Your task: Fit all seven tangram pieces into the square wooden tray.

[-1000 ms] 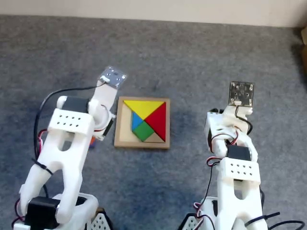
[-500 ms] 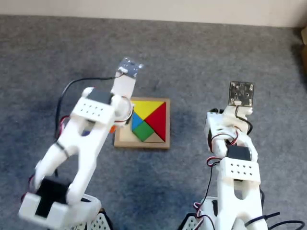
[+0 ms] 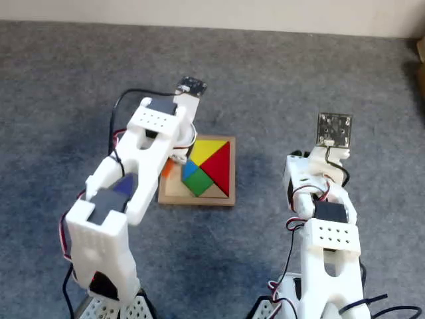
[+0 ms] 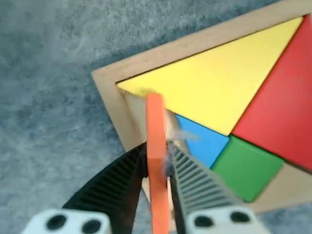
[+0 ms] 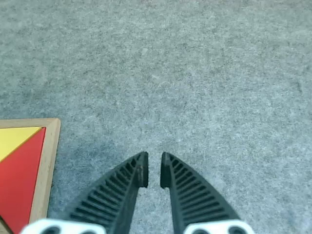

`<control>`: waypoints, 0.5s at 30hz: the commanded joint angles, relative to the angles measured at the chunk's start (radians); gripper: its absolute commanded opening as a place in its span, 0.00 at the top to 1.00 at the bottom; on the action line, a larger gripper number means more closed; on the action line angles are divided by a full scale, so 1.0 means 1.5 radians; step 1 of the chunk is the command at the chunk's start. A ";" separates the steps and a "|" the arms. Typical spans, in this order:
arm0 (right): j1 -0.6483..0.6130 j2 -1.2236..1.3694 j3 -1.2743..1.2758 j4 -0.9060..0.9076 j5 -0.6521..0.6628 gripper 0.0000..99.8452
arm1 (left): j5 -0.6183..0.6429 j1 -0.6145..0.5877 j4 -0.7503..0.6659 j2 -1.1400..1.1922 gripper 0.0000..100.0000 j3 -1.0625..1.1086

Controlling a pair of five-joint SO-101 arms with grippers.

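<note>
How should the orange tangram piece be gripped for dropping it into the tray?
Across its two flat faces, coming from above, as the left hand has it. The orange piece stands on edge and is thin, so the faces give parallel surfaces, leaving its far edge free over the tray.

Both the left arm [image 3: 133, 174] and the right arm [image 3: 330, 247] are white printed shells with black servo blocks between segments. Each has a flat plate [image 3: 332, 232] drilled with two rows of small holes. Thin red and black cables [image 3: 290, 262] loop along the joints, and a black lead [image 3: 118, 113] arcs at the left arm's 10 o'clock. A bare square circuit board [image 3: 334, 129] caps each wrist. The left pincer [image 4: 157, 146] and right pincer [image 5: 154, 157] have black ribbed fingers [image 5: 124, 187] on white bases with dark screw holes.
</note>
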 commanded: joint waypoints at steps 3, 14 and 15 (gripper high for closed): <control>-0.008 -0.020 -0.002 -0.017 -0.002 0.94 | 0.046 0.014 0.038 0.002 0.82 -0.062; -0.008 -0.020 -0.002 -0.017 -0.002 0.94 | 0.048 0.055 0.093 -0.003 0.80 -0.103; -0.008 -0.020 -0.002 -0.017 -0.002 0.94 | 0.048 0.055 0.094 -0.004 0.80 -0.104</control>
